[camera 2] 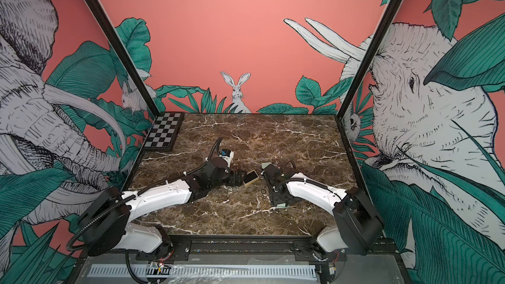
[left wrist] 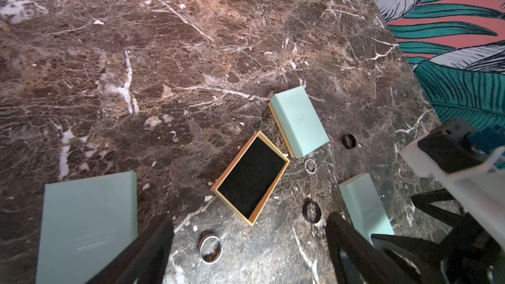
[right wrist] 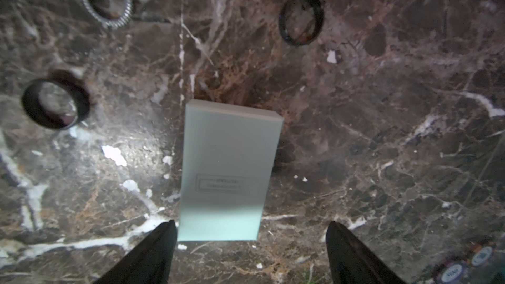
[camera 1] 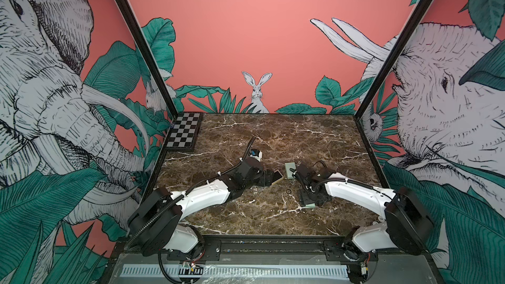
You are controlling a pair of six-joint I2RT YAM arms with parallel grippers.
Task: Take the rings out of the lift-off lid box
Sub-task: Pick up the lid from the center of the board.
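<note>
Rings [left wrist: 210, 249] on marble [left wrist: 164, 50] ahead of left fingers [left wrist: 147, 255] and right fingers [right wrist: 355, 255], both spread, empty.

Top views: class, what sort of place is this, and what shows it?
Probably a robot test booth, not a home: a left arm and right arm mounted on a rail at the front of a marble-patterned tabletop, printed jungle-mural panels enclosing it, and a checkerboard in the far corner.

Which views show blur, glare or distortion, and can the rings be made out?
Right wrist view: soft, glare on the table beside the mint-green box, rings blurred but recognisable. Left wrist view: sharper centre, smeared edges. Both top views: wide-angle bending; one ring is a tiny speck.
</note>
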